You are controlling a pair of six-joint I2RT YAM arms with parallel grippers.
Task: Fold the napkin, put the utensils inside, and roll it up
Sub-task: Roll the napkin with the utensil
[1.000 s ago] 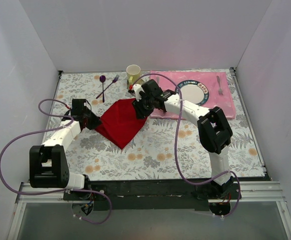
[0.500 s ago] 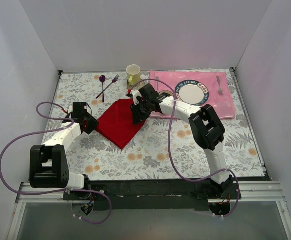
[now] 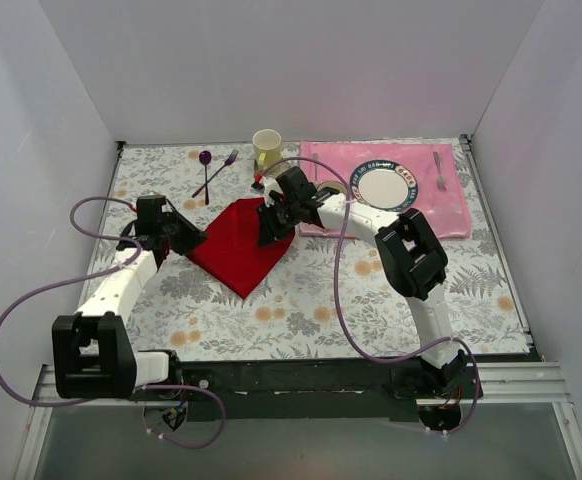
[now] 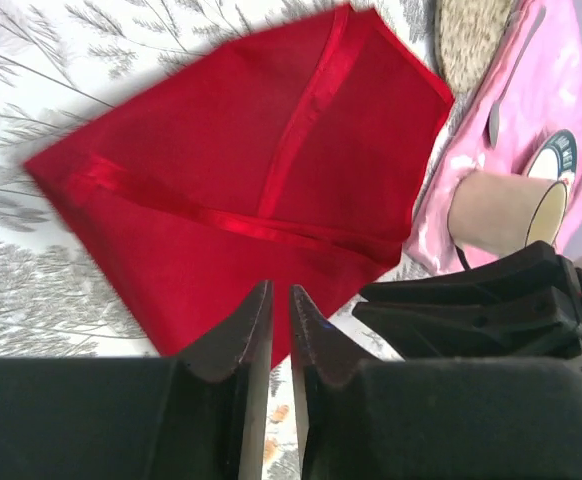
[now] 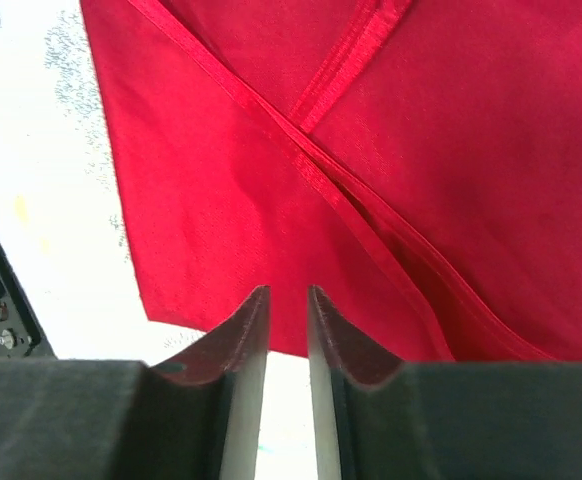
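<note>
The red napkin lies folded and flat on the floral table, and it also shows in the left wrist view and the right wrist view. My left gripper is at the napkin's left edge, its jaws almost together and empty. My right gripper hovers over the napkin's upper right edge, its jaws also nearly together and empty. My right gripper's cable plug shows just in front of the mug, mostly hidden by my right arm.
A yellow mug stands behind the napkin. A purple spoon-and-fork pair lies at the back left. A pink placemat at the back right holds a plate and a silver fork. White walls enclose the table.
My left gripper has risen a little, still at the napkin's left edge. My right gripper has shifted a little left over the napkin's edge. The napkin has settled flat.
</note>
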